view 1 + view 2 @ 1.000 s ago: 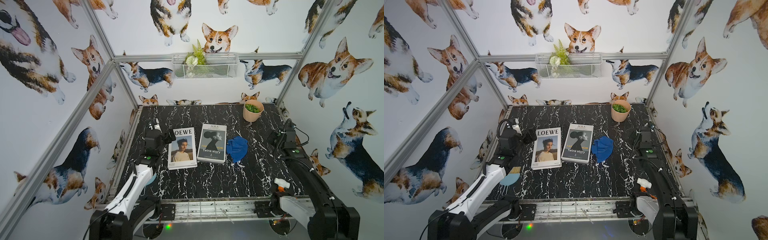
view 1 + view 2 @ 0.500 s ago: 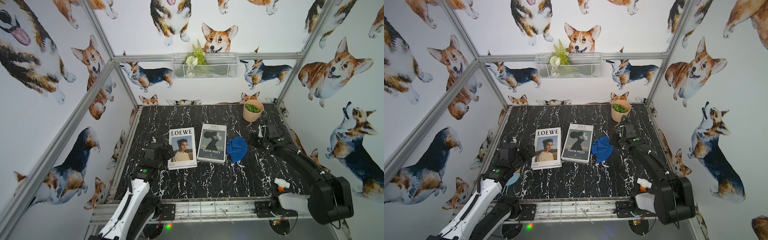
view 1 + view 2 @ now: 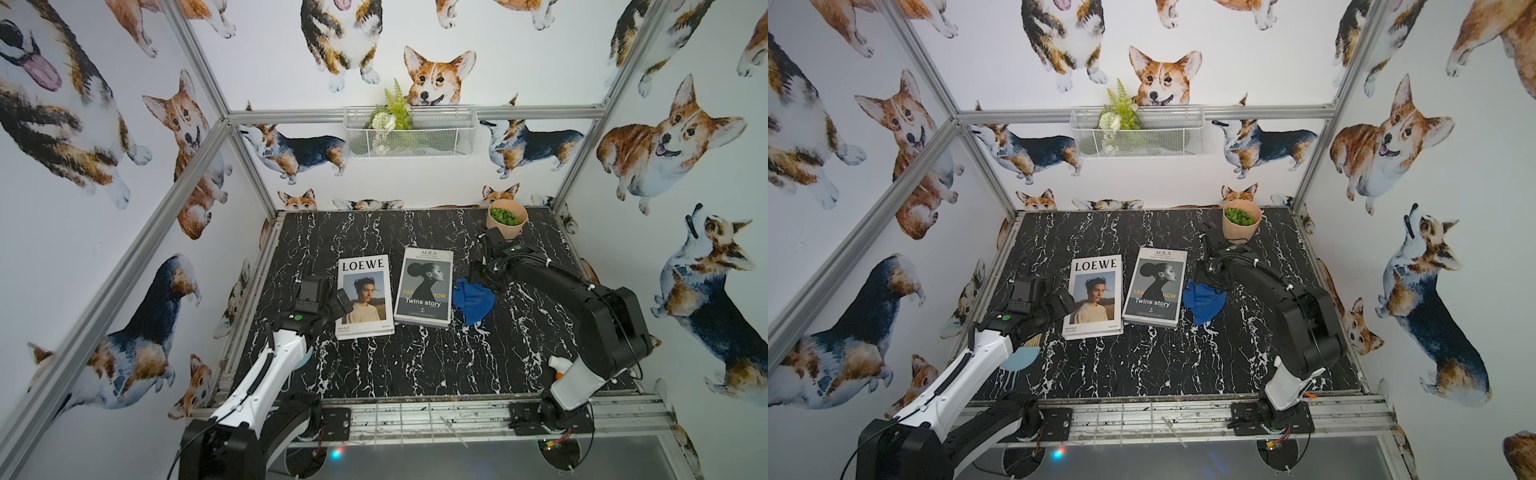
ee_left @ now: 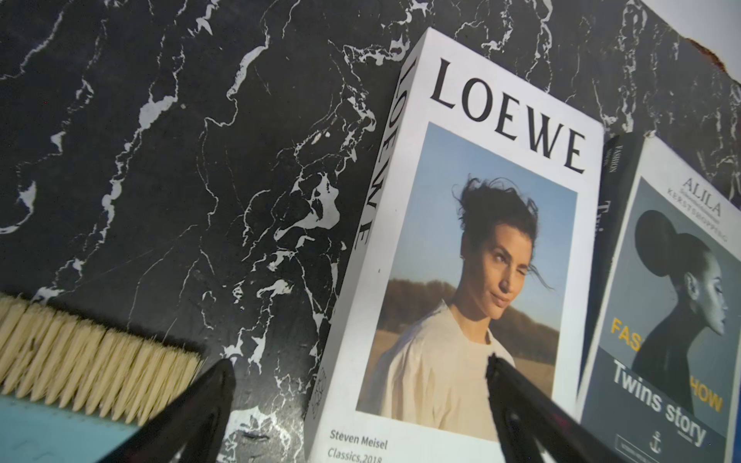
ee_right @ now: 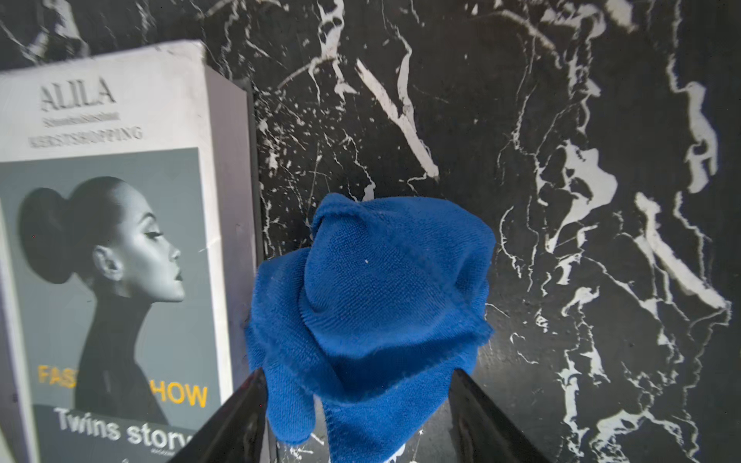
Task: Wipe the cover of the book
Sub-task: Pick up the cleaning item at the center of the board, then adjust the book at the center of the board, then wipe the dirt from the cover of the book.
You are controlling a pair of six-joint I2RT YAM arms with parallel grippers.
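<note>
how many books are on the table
2. The LOEWE book lies left of centre; the Twins story book lies beside it, next to the blue cloth. None seem hidden.

A robot lab test cell, shown by its aluminium frame (image 3: 291, 117), corgi-printed wall panels (image 3: 286, 50) and marble-patterned tabletop (image 3: 415, 365).

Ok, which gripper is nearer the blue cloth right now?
Right. The right gripper is at the blue cloth, jaws either side of it; the left gripper is over the LOEWE book, with the Twins story book in between.
</note>
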